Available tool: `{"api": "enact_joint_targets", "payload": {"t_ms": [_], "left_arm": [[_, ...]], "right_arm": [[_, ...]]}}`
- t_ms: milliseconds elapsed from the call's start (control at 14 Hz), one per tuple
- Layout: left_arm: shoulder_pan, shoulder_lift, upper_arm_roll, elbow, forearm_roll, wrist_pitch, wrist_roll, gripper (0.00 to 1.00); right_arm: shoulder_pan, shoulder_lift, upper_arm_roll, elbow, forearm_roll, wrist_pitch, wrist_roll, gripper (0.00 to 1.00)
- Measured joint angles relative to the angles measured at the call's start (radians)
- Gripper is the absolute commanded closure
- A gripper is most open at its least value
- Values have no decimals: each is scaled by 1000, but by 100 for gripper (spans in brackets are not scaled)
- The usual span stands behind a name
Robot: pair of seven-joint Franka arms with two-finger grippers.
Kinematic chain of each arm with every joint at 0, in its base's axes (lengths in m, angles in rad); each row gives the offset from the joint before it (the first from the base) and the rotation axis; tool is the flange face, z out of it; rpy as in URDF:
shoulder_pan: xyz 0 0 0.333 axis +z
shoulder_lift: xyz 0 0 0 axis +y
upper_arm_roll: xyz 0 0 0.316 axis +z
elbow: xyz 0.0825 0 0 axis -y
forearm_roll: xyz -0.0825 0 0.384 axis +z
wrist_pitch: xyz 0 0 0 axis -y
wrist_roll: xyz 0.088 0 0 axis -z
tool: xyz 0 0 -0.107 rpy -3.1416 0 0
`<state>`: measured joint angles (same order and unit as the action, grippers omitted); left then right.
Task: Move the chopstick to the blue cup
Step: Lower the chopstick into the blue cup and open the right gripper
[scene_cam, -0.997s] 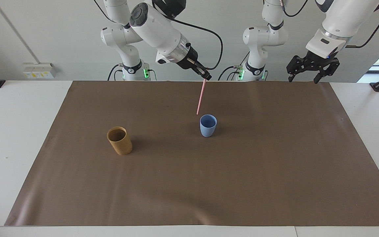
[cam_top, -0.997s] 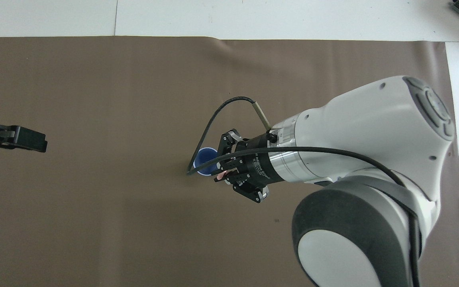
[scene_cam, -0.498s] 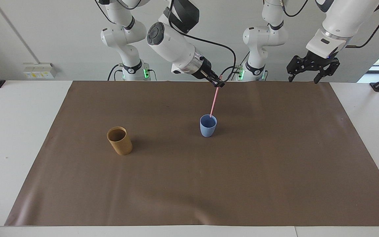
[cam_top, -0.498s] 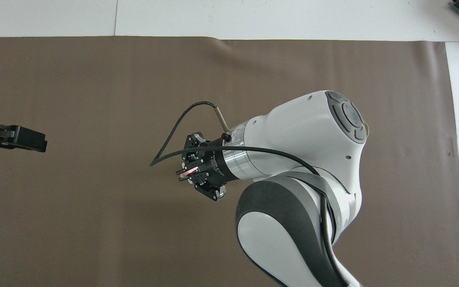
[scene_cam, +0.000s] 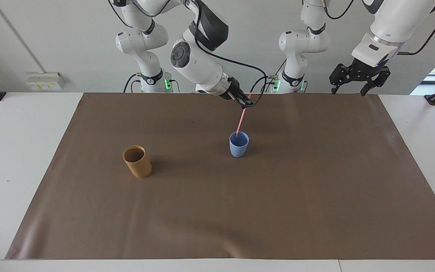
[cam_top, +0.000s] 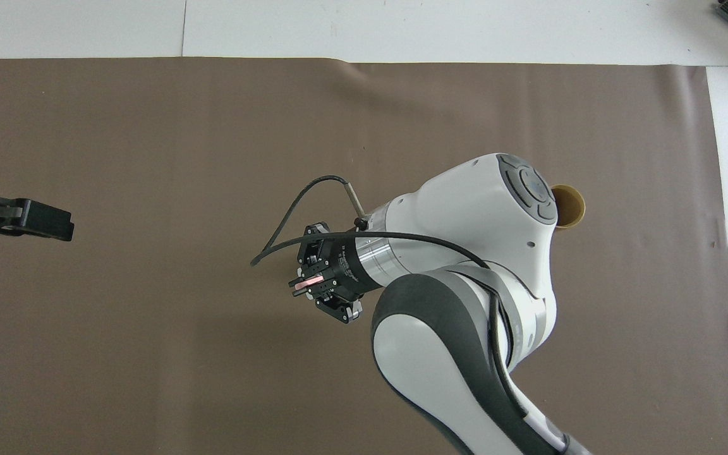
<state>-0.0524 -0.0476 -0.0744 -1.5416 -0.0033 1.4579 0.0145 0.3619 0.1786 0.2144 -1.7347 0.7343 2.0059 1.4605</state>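
- Right gripper point(scene_cam: 246, 102) pinches the chopstick point(scene_cam: 242, 120) near its top: thin, straight, pink (slightly tilted).
- Its lower tip dips into the blue cup point(scene_cam: 238, 145) below the gripper.
- Left gripper point(scene_cam: 357, 78) waits, spread.

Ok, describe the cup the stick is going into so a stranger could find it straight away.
On the brown mat stand two cups. The blue cup sits mid-mat under the right gripper, which is shut on the pink chopstick, whose lower tip dips into it. It is light blue and tapered, unlike the tan cup toward the right arm's end.
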Motion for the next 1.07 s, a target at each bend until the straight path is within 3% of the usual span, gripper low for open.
{"api": "enact_joint_targets", "payload": {"t_ms": [427,498,570,641,783,1068], "left_arm": [[2,0,0,0,0,0,0,0],[2,0,0,0,0,0,0,0],[3,0,0,0,0,0,0,0],[3,0,0,0,0,0,0,0],[4,0,0,-1,0,0,0,0],[4,0,0,-1,0,0,0,0]], "right_arm": [[2,47,-2,-7,0,57,-31,100],[3,58,-1,-7,0,64,-39,82],[3,68,-1,-7,0,68,-55,27],[3,75,-1,-7,0,71,-69,0],[3,78,-1,-7,-18,71,-79,0],[-9,72,-8,20,-195,71,-85,0]]}}
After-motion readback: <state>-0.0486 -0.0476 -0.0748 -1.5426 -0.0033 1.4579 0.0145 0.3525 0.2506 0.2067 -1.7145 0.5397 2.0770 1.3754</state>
